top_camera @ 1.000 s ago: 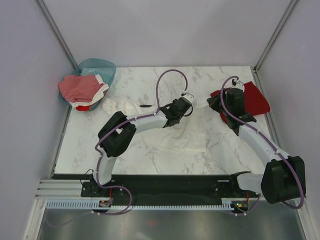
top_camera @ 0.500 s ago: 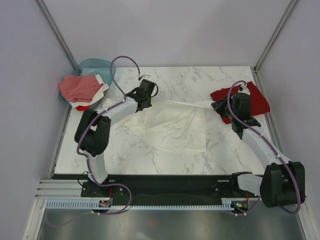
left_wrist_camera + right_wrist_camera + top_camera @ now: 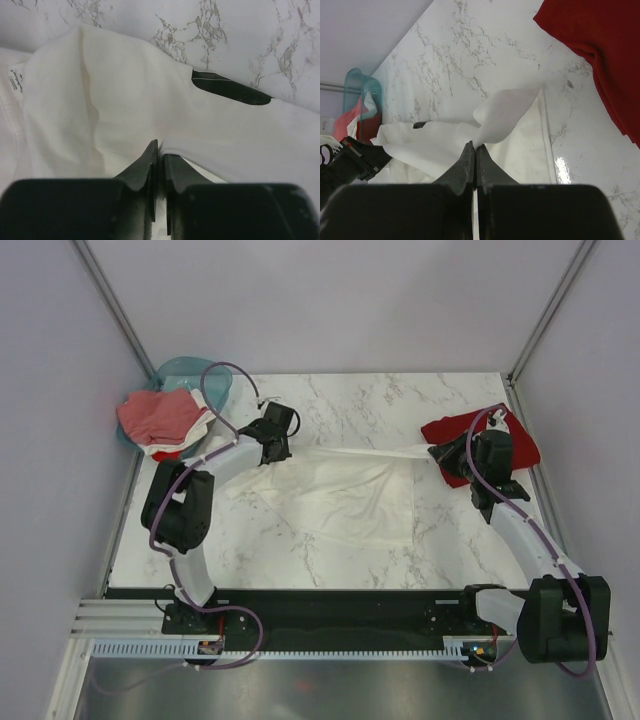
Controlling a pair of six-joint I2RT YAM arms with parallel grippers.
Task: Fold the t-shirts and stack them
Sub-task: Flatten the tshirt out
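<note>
- Where the left fingers [image 3: 145,162] come to their tips, they are pressed almost together on a fold of the white t-shirt [image 3: 100,100], with only a thin slit between them.
- Just past those tips the cloth rises in a soft ridge. A narrow black patch [image 3: 230,89] shows at its edge against the marble tabletop [image 3: 250,30]; I cannot tell whether it is print or something else.
- The right fingers [image 3: 465,165] are closed flat on another part of the same shirt's edge, which stands up from the tips as a small curled flap.
- Seen from above, the shirt's far edge runs as a taut band from one pinch to the other. The rest of it lies spread on the tabletop towards the arms' bases, wrinkled but mostly flat.
- The teal basket [image 3: 200,375] sits at the far left corner of the tabletop.
- The left fingers' pinch is just to the right of the basket, and the white shirt stretches away from there, with its far left part closest to the basket.
- Pinkish-red and white shirts [image 3: 160,415] are heaped in the basket and spill over its near rim.
- The right fingers' pinch is well apart from the basket, across most of the tabletop.
- A dark red t-shirt [image 3: 515,440] lies on the side of the tabletop opposite the basket, near the right fingers and apart from the white shirt's spread body.
</note>
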